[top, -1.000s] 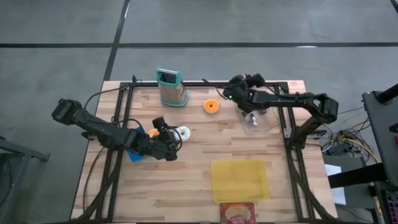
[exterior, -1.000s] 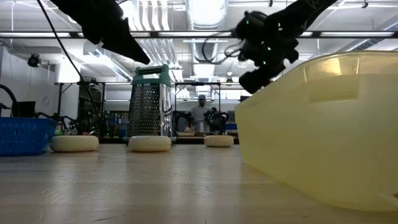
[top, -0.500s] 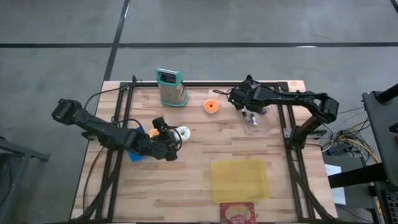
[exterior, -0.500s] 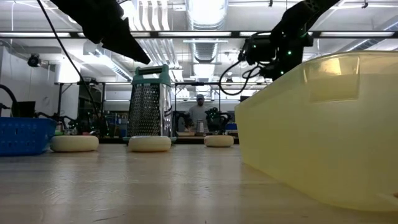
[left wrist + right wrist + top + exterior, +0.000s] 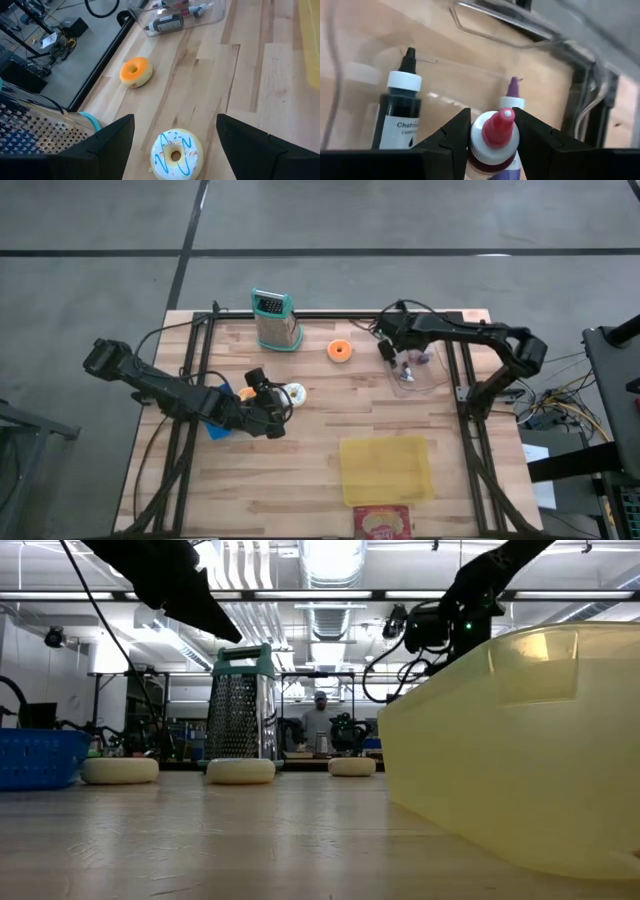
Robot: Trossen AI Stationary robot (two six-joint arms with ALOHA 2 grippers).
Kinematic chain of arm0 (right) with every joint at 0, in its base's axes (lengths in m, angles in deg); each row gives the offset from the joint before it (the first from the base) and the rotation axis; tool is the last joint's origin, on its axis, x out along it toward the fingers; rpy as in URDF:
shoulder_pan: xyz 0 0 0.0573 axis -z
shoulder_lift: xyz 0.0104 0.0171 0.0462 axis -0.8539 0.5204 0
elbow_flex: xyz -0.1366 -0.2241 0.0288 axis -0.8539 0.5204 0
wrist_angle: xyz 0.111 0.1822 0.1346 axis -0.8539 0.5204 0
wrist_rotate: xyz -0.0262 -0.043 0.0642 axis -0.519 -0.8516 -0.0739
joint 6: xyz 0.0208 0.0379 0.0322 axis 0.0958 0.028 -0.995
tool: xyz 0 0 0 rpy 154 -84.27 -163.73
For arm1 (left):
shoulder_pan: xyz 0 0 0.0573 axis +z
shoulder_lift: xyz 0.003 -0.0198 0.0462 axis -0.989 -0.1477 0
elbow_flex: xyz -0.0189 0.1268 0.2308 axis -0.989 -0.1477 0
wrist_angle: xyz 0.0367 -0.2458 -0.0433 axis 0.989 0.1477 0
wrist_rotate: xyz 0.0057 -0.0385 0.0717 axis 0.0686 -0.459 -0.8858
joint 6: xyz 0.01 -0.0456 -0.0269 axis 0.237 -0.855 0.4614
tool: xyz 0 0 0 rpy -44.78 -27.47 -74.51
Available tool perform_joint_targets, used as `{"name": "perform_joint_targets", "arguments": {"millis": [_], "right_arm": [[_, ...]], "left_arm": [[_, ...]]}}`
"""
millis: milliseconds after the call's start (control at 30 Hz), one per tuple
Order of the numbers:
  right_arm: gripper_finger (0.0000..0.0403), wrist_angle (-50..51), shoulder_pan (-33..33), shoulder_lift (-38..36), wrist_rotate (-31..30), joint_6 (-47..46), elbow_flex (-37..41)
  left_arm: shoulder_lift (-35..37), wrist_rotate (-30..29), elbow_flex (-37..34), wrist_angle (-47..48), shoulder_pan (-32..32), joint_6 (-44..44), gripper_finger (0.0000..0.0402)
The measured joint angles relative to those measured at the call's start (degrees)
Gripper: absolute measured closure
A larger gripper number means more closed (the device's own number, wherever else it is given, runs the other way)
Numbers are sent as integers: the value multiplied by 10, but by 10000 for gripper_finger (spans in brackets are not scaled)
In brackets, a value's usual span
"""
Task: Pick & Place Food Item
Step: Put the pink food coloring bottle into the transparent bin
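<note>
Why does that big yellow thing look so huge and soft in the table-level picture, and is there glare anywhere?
Low view: the yellow bin sits close to the lens, so it looms and blurs, while ceiling lights glare white. High view: even light, faint shadows. Right wrist view: the clear container smears reflections around the red-capped bottle.

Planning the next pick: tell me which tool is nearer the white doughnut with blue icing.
Left. The left tool hangs right beside the white doughnut with blue icing; the right tool is far off, over the clear bin.
</note>
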Motion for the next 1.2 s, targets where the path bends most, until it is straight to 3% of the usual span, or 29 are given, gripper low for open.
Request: {"name": "perform_joint_targets", "arguments": {"millis": [267, 833, 1200], "right_arm": [[282, 0, 90, 0, 152, 31, 3], [283, -8, 109, 2, 191, 32, 14], [278, -47, 116, 60, 197, 58, 22]], "left_arm": [[0, 0, 0, 0, 0, -5, 115], [0, 0, 0, 0, 0, -5, 115], [0, 0, 0, 0, 0, -5, 115]]}}
